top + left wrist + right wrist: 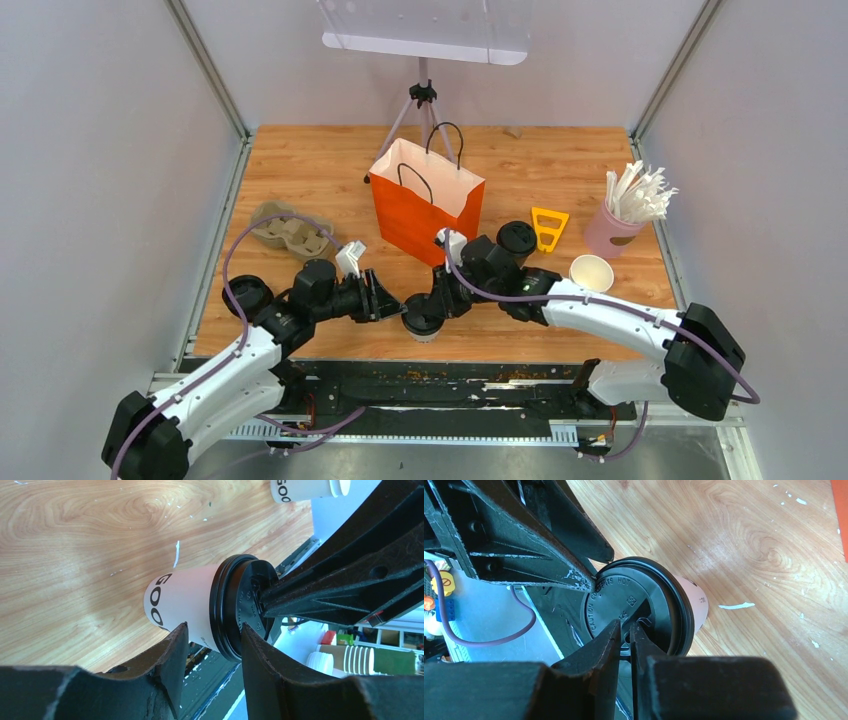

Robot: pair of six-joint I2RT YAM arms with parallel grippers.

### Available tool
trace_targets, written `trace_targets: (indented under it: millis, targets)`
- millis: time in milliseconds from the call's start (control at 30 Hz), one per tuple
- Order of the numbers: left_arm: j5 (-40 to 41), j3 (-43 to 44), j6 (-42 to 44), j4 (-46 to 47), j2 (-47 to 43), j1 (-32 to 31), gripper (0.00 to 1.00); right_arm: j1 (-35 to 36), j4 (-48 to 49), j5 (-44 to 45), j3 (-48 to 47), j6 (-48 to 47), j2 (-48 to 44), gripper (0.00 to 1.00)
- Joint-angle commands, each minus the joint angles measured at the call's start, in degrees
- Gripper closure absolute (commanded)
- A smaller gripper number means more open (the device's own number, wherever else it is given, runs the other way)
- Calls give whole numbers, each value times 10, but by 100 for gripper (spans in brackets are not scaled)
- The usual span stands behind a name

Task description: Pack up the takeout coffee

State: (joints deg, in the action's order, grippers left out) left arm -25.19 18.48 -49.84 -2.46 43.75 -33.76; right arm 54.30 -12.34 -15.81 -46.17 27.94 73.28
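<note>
My left gripper (214, 630) and right gripper (625, 626) crowd the lidded cup (422, 325), each barring the other's way across it. Ahead of both, the orange bag (425, 215) blocks the path. The cup tray (290, 230) sits ahead-left of the left gripper, with bare table (350, 205) open between tray and bag.

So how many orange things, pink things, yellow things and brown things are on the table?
Orange: 1, the paper bag
Pink: 1, the cup of straws
Yellow: 1, the flat plastic piece
Brown: 1, the pulp tray
Total: 4
</note>
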Motion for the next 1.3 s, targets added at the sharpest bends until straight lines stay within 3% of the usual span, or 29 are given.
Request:
trace_targets:
  millis: [0,433,833,1100,1267]
  targets:
    - [76,24,62,-147,29,-1,51,0,-15,14,33,1,-6,85]
    - [82,1,59,-167,64,-12,57,0,-3,23,79,7,-23,85]
    - [-6,-11,-69,-61,-46,-15,56,-1,-29,-2,-5,-4,-29,83]
    - [-20,-39,-137,-69,-104,-18,29,-1,-6,-24,-9,12,-3,83]
    - [-30,-79,-208,-4,-144,-23,25,0,4,-28,-5,19,-1,83]
